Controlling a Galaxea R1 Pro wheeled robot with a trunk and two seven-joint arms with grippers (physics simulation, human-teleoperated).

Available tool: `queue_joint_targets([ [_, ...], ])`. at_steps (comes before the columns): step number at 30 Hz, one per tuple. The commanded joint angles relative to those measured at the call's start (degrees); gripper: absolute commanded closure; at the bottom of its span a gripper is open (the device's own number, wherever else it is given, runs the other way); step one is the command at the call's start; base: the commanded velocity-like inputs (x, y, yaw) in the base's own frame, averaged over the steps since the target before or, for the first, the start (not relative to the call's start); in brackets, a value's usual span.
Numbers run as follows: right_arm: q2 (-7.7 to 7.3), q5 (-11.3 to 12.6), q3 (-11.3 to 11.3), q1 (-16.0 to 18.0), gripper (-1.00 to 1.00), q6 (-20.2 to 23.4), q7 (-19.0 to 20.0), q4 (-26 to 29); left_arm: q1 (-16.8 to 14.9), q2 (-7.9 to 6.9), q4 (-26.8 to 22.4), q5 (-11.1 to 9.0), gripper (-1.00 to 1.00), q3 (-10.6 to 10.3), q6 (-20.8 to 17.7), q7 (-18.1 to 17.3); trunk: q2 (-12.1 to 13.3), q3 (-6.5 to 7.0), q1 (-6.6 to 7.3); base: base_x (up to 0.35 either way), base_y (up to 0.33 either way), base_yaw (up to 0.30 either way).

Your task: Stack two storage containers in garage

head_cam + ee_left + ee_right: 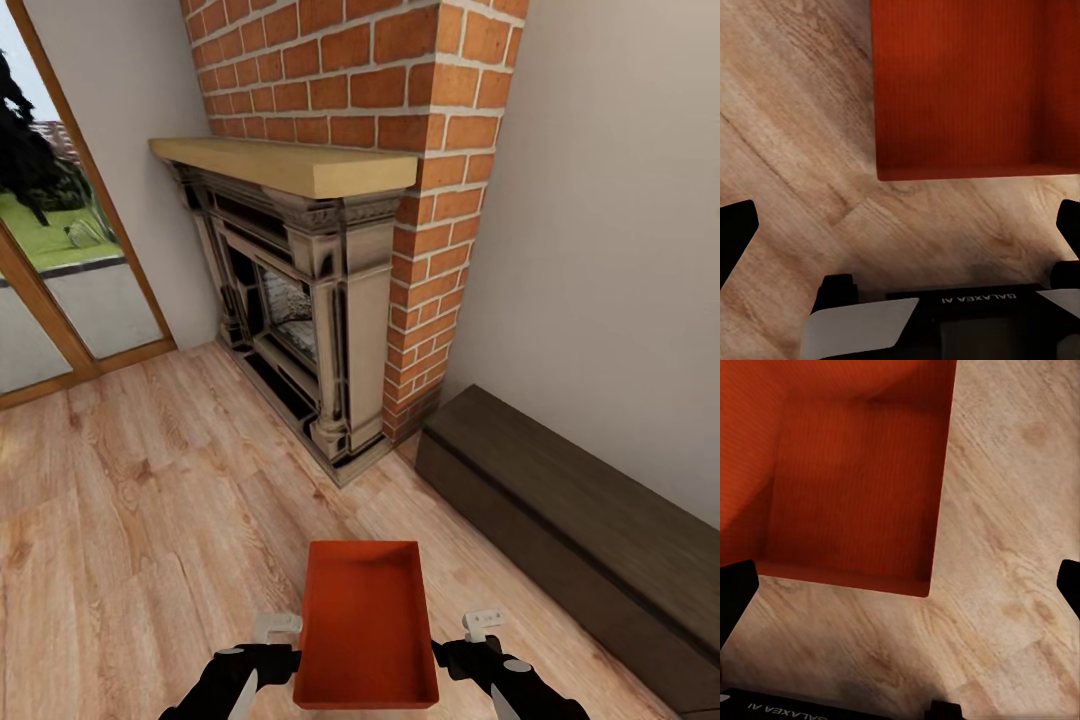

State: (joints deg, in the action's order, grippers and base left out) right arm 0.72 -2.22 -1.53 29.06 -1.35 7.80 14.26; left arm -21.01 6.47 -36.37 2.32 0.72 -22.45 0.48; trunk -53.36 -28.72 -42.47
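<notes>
One orange-red open-top storage container (366,620) is low in the head view, on the living room's light wood plank floor (150,520). It is empty. My left gripper (265,650) is close to its left wall and my right gripper (475,645) to its right wall. In the left wrist view the container (960,82) lies beyond the open left gripper (900,232), with only floor between the black fingertips (735,240). The right wrist view gives the same picture: container (847,472) ahead, right gripper (900,585) open. The container rests on the floor.
A brick fireplace (310,300) with a wooden mantel (290,160) stands ahead. A long dark low cabinet (580,530) runs along the right wall. A glass door (60,260) with a wooden frame is at the left. Wood floor spreads out to the left and front.
</notes>
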Motion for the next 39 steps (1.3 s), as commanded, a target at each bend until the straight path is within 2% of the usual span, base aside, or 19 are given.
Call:
queue_joint_targets([
  [1,-0.02,-0.2,-0.1,0.0,-1.00,-0.1,0.0,0.0,0.0,0.03,-0.1,0.2,-1.00,0.1,-0.3,0.0,0.0,-0.05,0.00,0.000,0.000,-0.001],
  [13,-0.02,-0.2,-0.2,0.0,-1.00,-0.1,0.0,0.0,0.0,0.03,-0.1,0.2,-1.00,0.1,-0.3,0.0,0.0,-0.10,0.00,0.000,0.000,0.000],
  [26,-0.02,-0.2,-0.2,0.0,-1.00,-0.1,0.0,0.0,0.0,0.03,-0.1,0.2,-1.00,0.1,-0.3,0.0,0.0,-1.18,0.00,0.000,0.000,0.000],
  [39,-0.02,-0.2,-0.1,0.0,-1.00,-0.1,0.1,0.0,0.0,0.06,-0.1,0.2,-1.00,0.1,-0.3,0.0,-5.3,-4.32,-2.86,0.000,0.000,0.000],
])
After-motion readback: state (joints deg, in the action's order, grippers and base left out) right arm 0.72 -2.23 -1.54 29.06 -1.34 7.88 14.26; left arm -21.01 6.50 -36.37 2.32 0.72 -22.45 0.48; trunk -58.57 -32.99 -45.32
